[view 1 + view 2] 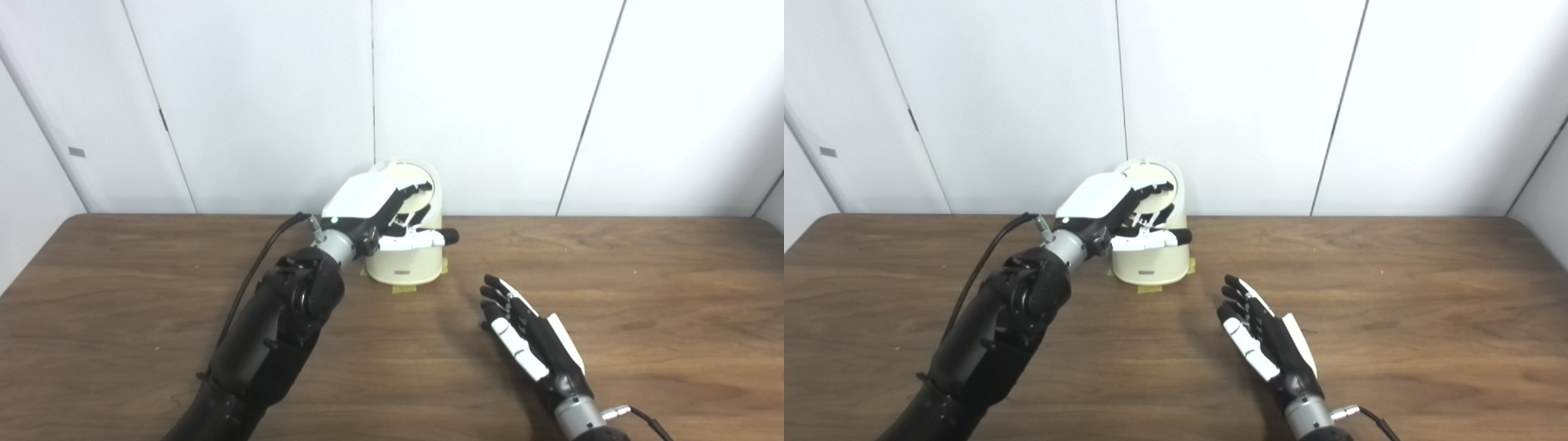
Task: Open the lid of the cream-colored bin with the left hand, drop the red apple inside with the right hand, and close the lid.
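The lid [411, 182] is lying closed on the bin [405, 264], the left hand [383, 214] touching it, grip unclear. No apple is showing; the right hand [520, 331], released, is waiting near the bin.

My left hand [380, 211] is blocking the bin [404, 263] lid at frame centre. The table [643, 294] at right is lying bare around my right hand [527, 337].
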Tool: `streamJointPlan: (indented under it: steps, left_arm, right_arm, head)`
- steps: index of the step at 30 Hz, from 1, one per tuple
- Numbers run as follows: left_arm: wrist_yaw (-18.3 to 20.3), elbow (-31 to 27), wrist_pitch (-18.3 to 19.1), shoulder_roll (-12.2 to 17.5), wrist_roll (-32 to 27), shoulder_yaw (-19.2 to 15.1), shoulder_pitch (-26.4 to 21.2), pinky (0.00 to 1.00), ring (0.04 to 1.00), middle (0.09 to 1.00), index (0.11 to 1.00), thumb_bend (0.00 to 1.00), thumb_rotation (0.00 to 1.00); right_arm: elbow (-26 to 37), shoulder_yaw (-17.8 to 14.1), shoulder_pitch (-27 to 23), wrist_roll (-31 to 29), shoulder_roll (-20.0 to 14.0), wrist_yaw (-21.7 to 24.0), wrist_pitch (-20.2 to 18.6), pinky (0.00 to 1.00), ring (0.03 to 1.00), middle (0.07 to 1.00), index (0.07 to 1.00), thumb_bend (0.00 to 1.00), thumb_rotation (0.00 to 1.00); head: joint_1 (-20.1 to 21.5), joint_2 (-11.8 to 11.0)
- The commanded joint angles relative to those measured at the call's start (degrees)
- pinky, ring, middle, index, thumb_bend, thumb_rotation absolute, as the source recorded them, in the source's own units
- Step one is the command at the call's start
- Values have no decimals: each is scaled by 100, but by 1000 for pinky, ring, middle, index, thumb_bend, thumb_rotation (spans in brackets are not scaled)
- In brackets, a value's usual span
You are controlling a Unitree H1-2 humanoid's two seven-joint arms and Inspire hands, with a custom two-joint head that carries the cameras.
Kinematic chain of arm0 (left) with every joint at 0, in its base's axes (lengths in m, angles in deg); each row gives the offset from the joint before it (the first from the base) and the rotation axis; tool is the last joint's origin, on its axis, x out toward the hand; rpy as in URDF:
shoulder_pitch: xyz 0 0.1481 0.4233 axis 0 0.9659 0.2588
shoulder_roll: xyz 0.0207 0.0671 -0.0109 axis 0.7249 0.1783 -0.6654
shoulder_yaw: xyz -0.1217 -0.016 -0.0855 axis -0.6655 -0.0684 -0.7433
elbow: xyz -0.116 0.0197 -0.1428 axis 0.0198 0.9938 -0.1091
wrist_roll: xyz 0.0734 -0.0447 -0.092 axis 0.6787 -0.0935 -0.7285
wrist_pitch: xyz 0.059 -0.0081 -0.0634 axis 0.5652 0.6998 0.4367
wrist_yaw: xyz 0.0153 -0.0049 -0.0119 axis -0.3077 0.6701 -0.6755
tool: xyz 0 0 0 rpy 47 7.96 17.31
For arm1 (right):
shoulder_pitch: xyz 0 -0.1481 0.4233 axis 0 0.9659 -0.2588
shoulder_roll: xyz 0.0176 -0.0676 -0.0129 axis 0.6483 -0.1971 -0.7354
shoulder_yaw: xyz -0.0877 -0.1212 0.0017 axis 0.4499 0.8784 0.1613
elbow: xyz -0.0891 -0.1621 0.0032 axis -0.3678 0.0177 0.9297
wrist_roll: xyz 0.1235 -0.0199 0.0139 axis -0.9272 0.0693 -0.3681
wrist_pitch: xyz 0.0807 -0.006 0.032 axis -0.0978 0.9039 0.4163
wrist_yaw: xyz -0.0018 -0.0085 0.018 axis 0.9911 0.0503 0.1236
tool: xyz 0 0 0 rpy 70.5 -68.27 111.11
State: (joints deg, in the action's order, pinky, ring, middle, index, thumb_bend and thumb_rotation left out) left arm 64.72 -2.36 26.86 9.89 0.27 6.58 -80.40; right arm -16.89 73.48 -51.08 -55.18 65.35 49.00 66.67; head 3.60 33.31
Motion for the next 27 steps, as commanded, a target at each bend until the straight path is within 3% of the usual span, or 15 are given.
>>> streamJointPlan:
  steps: [1, 19, 27]
  left_arm:
    - [109, 177, -41, -14, -175, 95, -68, 1000, 873, 881, 887, 834, 914]
    - [-380, 812, -321, 70, -152, 396, 50, 1000, 818, 842, 843, 794, 879]
    - [-527, 1141, -450, 338, 565, 973, -26, 1000, 795, 807, 810, 837, 875]
  right_arm:
    - [232, 18, -187, 42, 30, -24, -1, 753, 870, 898, 910, 335, 785]
    - [385, 32, -172, 56, 32, 17, -249, 750, 868, 900, 911, 366, 784]
    - [479, 63, -184, 69, 33, 63, -469, 757, 868, 899, 911, 374, 785]
  head:
    - [14, 5]
    - [84, 47]
    - [98, 44]
